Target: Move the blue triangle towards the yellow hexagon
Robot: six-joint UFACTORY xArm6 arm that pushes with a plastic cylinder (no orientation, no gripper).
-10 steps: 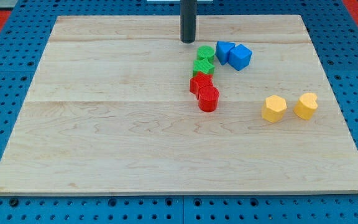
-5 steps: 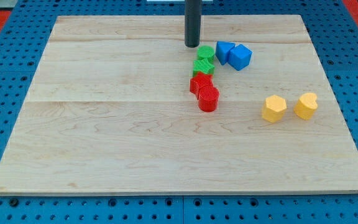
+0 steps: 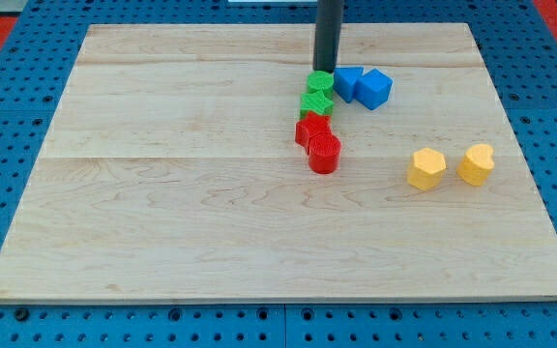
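Observation:
The blue triangle lies at the upper middle of the wooden board, touching a blue cube on its right. The yellow hexagon sits at the right, lower down, with a yellow heart-like block beside it. My tip stands just above and left of the blue triangle, at the top edge of the upper green block. The rod rises out of the view's top.
A second green block, a red star-like block and a red cylinder-like block form a column below the upper green one. A blue pegboard surrounds the board.
My tip has moved to the view's right, from left of the green blocks to just above them and beside the blue triangle. The blue triangle has turned and shifted slightly; no other block has visibly moved.

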